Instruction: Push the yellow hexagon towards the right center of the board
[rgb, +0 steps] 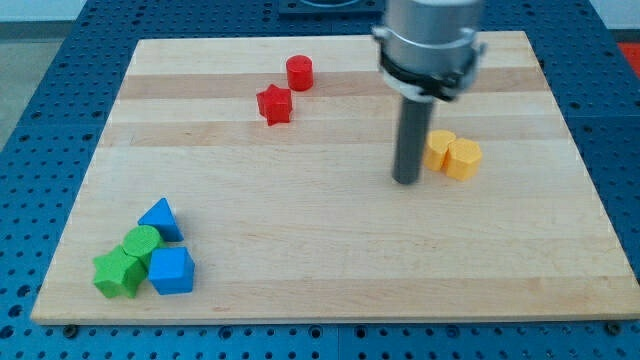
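Observation:
The yellow hexagon (462, 158) lies right of the board's middle, touching a second yellow block (438, 148) of rounded shape on its left. My tip (406, 181) rests on the board just left of and slightly below this yellow pair, with a small gap to the rounded yellow block. The dark rod rises from the tip toward the view's top.
A red star (273, 104) and a red cylinder (299, 72) sit at the upper middle. At the lower left, a blue triangle (160, 218), a green cylinder (141, 241), a green star (119, 272) and a blue cube (172, 270) cluster together on the wooden board (320, 270).

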